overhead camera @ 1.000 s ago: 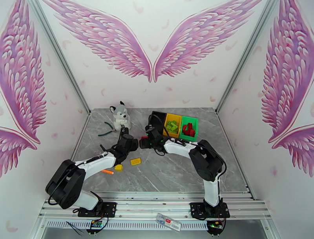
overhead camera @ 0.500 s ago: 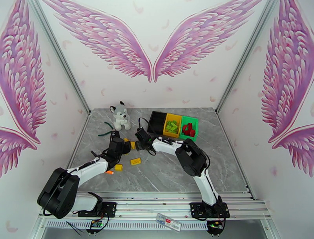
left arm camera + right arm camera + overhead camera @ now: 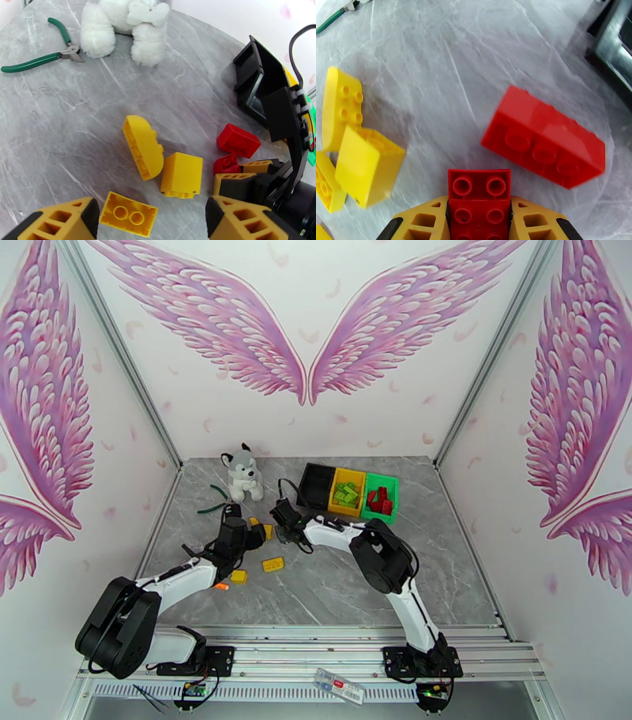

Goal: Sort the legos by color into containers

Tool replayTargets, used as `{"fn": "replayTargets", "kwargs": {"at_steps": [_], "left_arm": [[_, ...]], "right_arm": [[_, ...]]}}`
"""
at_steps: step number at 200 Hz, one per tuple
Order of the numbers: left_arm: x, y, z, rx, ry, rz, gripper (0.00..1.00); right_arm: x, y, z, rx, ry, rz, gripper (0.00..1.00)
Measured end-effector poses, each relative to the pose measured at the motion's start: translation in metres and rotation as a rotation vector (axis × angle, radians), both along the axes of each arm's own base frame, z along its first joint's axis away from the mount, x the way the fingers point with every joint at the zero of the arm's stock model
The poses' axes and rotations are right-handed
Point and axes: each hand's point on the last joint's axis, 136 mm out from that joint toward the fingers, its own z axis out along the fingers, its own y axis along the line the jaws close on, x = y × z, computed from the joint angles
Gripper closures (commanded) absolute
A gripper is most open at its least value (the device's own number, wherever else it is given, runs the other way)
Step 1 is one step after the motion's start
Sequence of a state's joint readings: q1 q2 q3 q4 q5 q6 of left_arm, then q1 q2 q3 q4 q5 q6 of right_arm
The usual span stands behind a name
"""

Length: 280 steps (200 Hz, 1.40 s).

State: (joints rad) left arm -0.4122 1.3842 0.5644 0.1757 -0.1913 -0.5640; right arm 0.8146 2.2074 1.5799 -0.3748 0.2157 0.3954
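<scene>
The right fingers (image 3: 537, 221) pinch a small red brick (image 3: 479, 185) by its sides, probably to carry it to the green bin (image 3: 385, 477), where reds sit. A longer red brick (image 3: 545, 152) lies just beyond them. The left fingers (image 3: 63, 219) stand spread over a flat yellow brick (image 3: 128, 213).

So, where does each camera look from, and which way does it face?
Top external: high behind the bases, facing down onto the table; both whole arms show.
Left wrist: low over the yellow bricks, facing the husky; open left gripper at the bottom.
Right wrist: close above the table, facing down; right gripper shut on a small red brick.
Shared: both wrist views hold the long red brick.
</scene>
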Motion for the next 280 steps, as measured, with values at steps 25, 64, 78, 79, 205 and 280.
{"fn": "replayTargets", "kwargs": {"at_steps": [25,64,78,79,205,280], "left_arm": [[0.002,-0.019,-0.006,-0.009,0.017,-0.052,0.23],[0.015,-0.051,0.004,-0.075,-0.009,-0.132,0.22],[0.023,-0.063,0.009,-0.093,-0.02,-0.159,0.22],[0.024,-0.065,0.01,-0.095,-0.021,-0.163,0.22],[0.046,-0.238,0.03,-0.188,-0.062,-0.54,0.24],[0.04,-0.217,0.03,-0.155,-0.065,-0.501,0.23]], "right_arm": [[-0.008,-0.012,0.021,0.013,-0.02,-0.006,0.73],[0.006,-0.047,0.072,0.075,-0.107,-0.082,0.77],[0.017,-0.077,0.081,0.085,-0.127,-0.151,0.78],[0.018,-0.079,0.082,0.086,-0.129,-0.157,0.78],[0.091,-0.329,0.105,0.075,-0.262,-0.811,0.66],[0.107,-0.342,0.098,0.055,-0.258,-0.843,0.29]]}}
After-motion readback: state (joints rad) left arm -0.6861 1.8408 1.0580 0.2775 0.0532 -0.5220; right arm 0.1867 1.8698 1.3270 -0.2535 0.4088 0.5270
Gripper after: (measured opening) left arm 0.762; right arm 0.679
